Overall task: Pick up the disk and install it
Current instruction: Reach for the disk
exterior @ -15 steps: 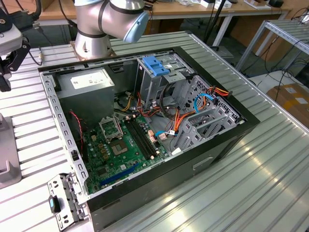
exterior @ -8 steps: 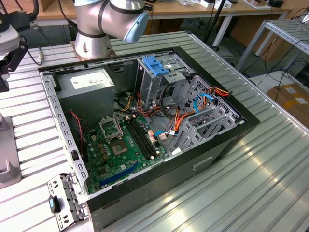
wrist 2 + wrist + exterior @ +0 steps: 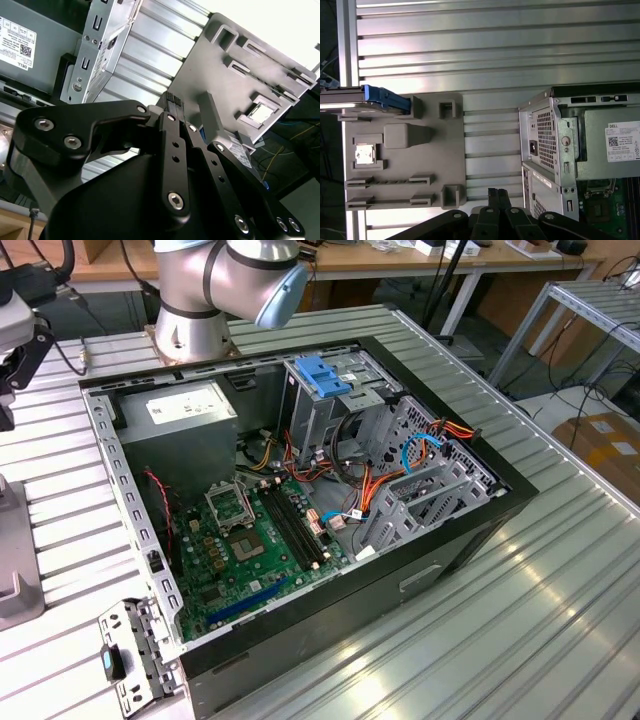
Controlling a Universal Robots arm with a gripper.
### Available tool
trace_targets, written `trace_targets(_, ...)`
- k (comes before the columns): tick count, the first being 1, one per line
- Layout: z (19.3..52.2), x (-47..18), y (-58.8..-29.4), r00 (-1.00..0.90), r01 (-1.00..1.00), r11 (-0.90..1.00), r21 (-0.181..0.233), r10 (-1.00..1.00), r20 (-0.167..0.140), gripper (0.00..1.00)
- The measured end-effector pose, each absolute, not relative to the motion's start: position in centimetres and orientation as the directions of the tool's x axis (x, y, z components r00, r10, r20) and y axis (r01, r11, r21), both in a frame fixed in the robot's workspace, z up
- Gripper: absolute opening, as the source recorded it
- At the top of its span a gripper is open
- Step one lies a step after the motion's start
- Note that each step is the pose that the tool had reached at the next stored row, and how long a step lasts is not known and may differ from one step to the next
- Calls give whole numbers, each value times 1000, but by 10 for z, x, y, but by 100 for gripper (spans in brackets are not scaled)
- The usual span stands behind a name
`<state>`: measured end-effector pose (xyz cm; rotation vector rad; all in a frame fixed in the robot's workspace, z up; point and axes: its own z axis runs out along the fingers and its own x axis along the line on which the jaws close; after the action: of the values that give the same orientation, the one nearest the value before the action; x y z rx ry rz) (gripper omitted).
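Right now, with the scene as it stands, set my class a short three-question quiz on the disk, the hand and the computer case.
1. True or false: the hand is gripping the disk.
2. Pick one: the disk stands in A) a drawer; B) the grey slotted holder; C) the hand.
3. Short answer: which green part lies exposed inside the open computer case?

Key: 1 false, the hand is apart from the disk. 2 B. 3 the motherboard.
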<state>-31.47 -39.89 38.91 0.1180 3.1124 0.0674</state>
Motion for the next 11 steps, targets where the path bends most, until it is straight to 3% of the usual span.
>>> trace_targets(11, 389, -319, -399, -997, 75, 996, 44, 76, -25, 10)
